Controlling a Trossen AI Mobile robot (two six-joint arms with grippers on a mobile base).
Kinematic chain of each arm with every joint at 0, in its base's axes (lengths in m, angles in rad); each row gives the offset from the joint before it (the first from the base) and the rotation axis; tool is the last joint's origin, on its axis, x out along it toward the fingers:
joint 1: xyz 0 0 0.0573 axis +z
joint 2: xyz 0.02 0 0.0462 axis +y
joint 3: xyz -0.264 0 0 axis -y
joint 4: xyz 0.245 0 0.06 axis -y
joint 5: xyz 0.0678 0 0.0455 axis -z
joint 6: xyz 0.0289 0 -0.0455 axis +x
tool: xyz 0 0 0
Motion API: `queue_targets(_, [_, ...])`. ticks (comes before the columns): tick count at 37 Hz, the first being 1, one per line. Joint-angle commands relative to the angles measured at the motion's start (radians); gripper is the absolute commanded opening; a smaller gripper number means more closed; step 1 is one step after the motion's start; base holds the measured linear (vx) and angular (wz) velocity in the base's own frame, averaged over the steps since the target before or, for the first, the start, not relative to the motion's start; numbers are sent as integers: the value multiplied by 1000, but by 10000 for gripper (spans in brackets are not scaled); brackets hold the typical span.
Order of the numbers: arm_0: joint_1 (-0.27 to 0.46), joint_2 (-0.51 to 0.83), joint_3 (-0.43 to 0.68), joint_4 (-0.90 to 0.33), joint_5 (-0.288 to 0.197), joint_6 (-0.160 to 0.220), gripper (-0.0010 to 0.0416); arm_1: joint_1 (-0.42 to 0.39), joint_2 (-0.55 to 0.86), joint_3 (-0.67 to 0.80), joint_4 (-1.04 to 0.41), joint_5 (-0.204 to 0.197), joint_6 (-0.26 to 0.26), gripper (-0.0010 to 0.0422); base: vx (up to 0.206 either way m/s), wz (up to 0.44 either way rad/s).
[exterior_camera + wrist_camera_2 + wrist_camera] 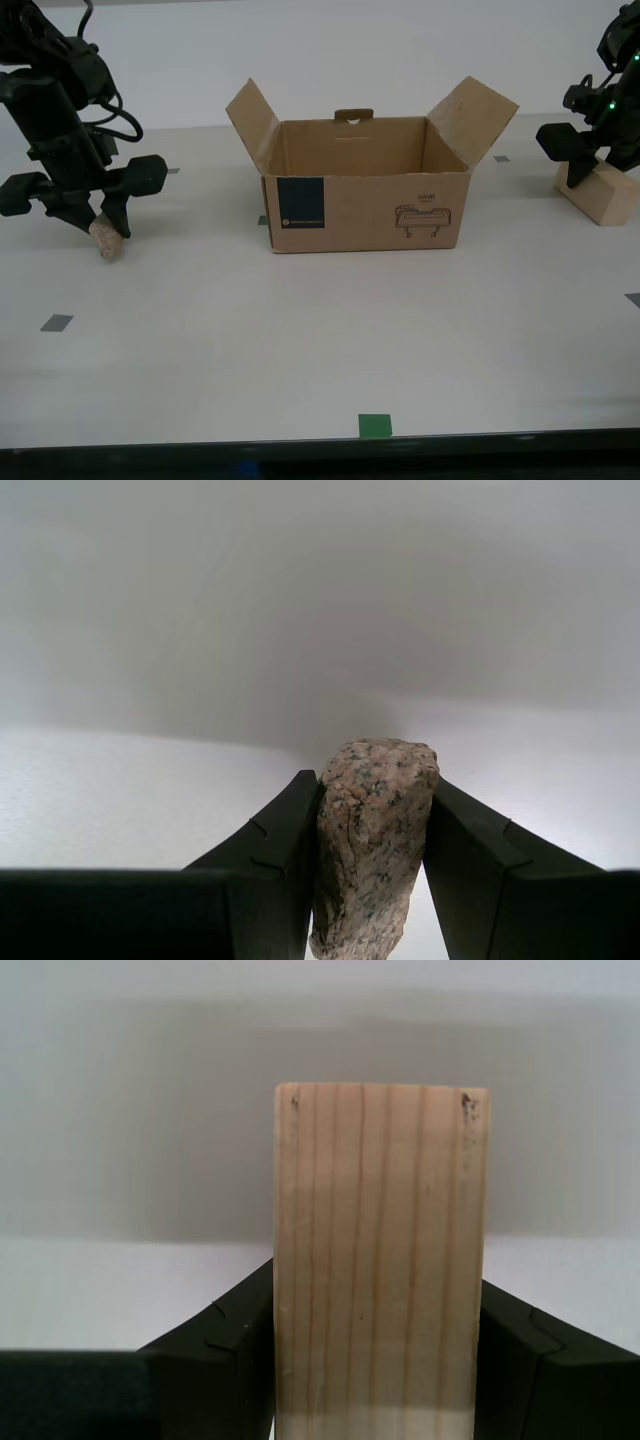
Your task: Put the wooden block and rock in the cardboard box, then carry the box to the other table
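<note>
The beige table [300,340] fills most of the exterior view, with small grey and green tape squares scattered over it. The box [365,205] stands open at the upper centre of that view, flaps spread outward, its navy label and line drawing facing the camera; nothing shows inside it from here. At the exterior view's left, a black arm reaches down, and my second gripper [100,222] pinches the rock [106,240], which touches or sits just above the table, well apart from the box. In the second wrist view the rock [372,840] is clamped between both fingers [275,860], each pressed against a side of it. At the exterior view's right edge, my first gripper [585,175] holds the block [600,195], tilted, its lower end on or just above the table, also well apart from the box. The first wrist view shows the block [380,1260] squeezed between the fingers [235,1350], grain running lengthwise.
</note>
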State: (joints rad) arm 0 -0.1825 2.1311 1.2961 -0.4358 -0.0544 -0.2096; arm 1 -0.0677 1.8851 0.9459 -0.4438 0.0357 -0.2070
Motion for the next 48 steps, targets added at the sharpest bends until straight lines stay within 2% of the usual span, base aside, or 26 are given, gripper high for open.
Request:
queue_targets(1, [0,-7,14,-30,-1,1,-1,0,-33,0,-1,3,-4,-1,0,0])
queue_targets(19, [1,-98,19,-51,-1,8,-1,0,-165,19,-30,3,-3,-1,0,0])
queue_targets(35, [6,-198,19,-86,-1,13,-1,-4,-165,183,-128,3,42,-1,0,0])
queue_targets(42, [13,-267,19,-89,-1,22,-1,-31,-166,273,-167,3,78,-1,0,0])
queue_targets(48, [15,-338,19,-90,-1,27,-1,-61,-173,343,-175,3,80,-1,0,0])
